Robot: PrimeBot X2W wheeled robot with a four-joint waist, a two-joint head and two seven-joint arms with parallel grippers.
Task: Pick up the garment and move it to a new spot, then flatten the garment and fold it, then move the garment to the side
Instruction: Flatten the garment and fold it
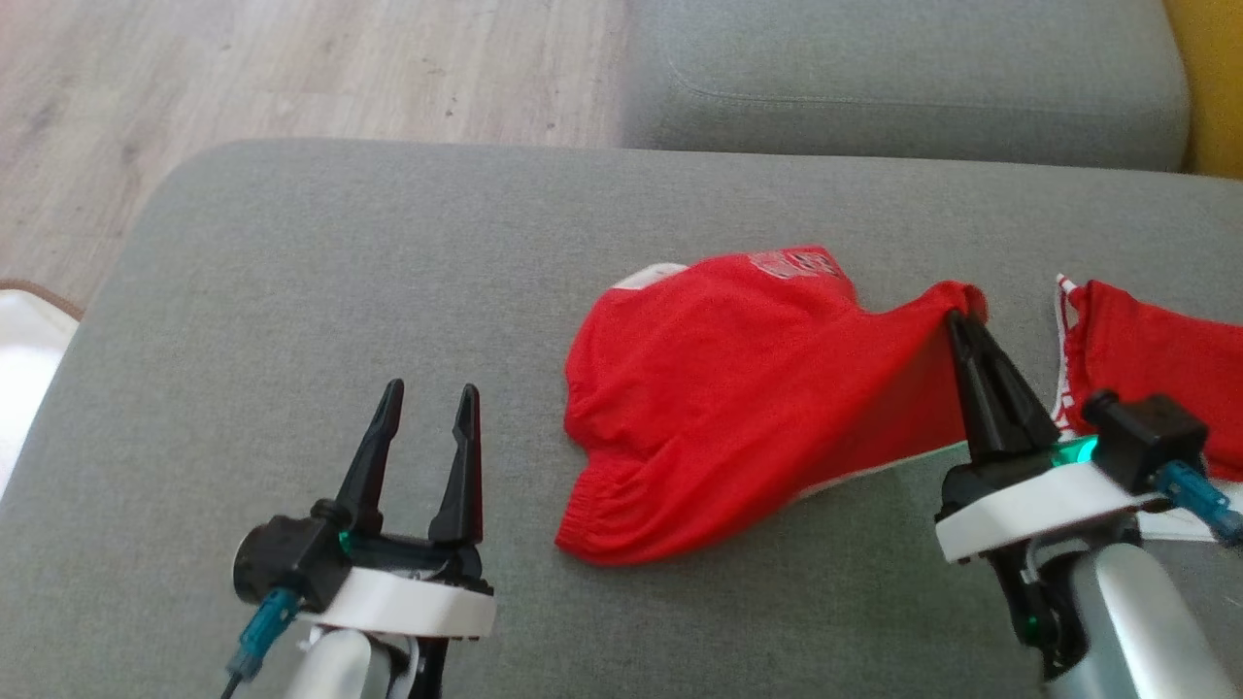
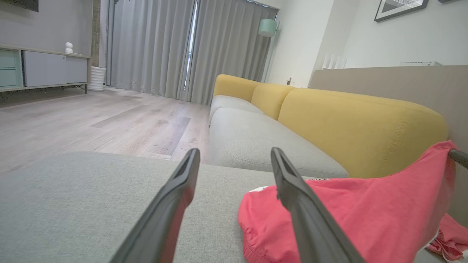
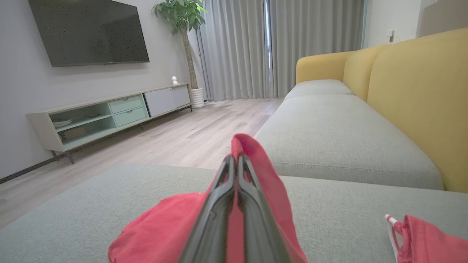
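Grippers: two, each with two long, dark, tapered fingers (image 1: pixel 461 456) on a white wrist collar (image 1: pixel 398 602).
Right gripper (image 1: pixel 961 318): fingers pressed together, pinching one corner of the red garment (image 1: pixel 728 388). The pinched corner peaks above the cushion and the cloth slopes down from it.
Left gripper (image 1: pixel 432 388): fingers spread with nothing between them, over bare cushion just left of the garment.
Garment: soft red cloth, wrinkled, with a gathered elastic hem at its near left edge, plus white trim and a pale printed patch along the far edge. Most of it lies on the middle of the near seat cushion.
Second garment (image 1: pixel 1156 340): one more red piece with white striped edging, crumpled on the same cushion to the right, with a gap of grey between the two.
Seat cushions: three, grey woven fabric with rounded corners, the near one (image 1: pixel 291 291) and two beyond it (image 1: pixel 874 68).
Backrest (image 2: pixel 358 124): yellow and padded, three rounded sections.
Surroundings: pale wood-plank floor (image 1: pixel 291 68), grey curtains (image 3: pixel 237 47), wall-mounted television (image 3: pixel 87 33), low cabinet (image 3: pixel 109 113), one potted plant (image 3: pixel 181 14).
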